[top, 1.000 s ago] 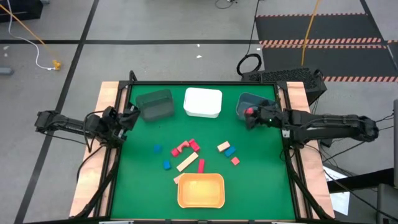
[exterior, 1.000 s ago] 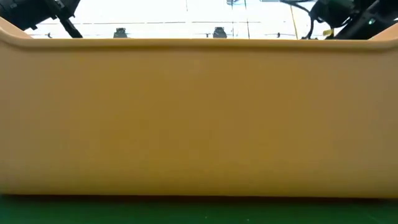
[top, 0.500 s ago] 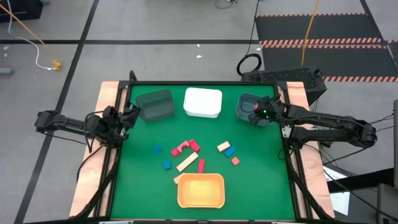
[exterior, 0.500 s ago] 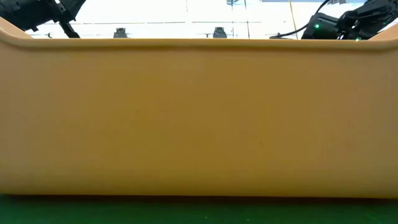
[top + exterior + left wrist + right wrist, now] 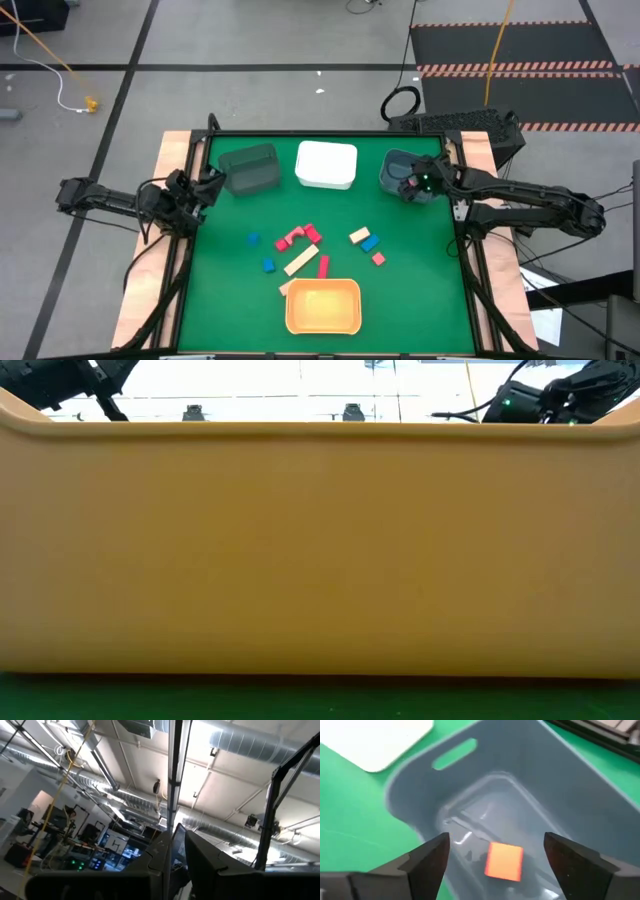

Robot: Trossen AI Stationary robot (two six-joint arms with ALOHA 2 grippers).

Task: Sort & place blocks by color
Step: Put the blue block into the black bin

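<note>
My right gripper (image 5: pixel 502 857) is open above the blue-grey bin (image 5: pixel 393 163) at the table's far right. A red block (image 5: pixel 504 861) lies on the bin's floor between and below the fingers, apart from them. Loose blocks lie on the green mat mid-table: a red arch (image 5: pixel 292 238), a tan bar (image 5: pixel 301 261), blue cubes (image 5: pixel 253 240) (image 5: pixel 268 264), a tan and a blue piece (image 5: pixel 364 240), and a red cube (image 5: pixel 378 258). My left gripper (image 5: pixel 207 190) waits shut at the table's left edge.
A dark bin (image 5: pixel 250 168) and a white bin (image 5: pixel 326 165) stand along the far edge. An orange bin (image 5: pixel 322 306) stands at the near edge, and its wall (image 5: pixel 320 550) fills the low view. Bare green mat lies between the bins and the blocks.
My right gripper has carried the red block toward the far edge, staying above the blue-grey bin. The block has left the fingers and now lies on the bin's floor.
</note>
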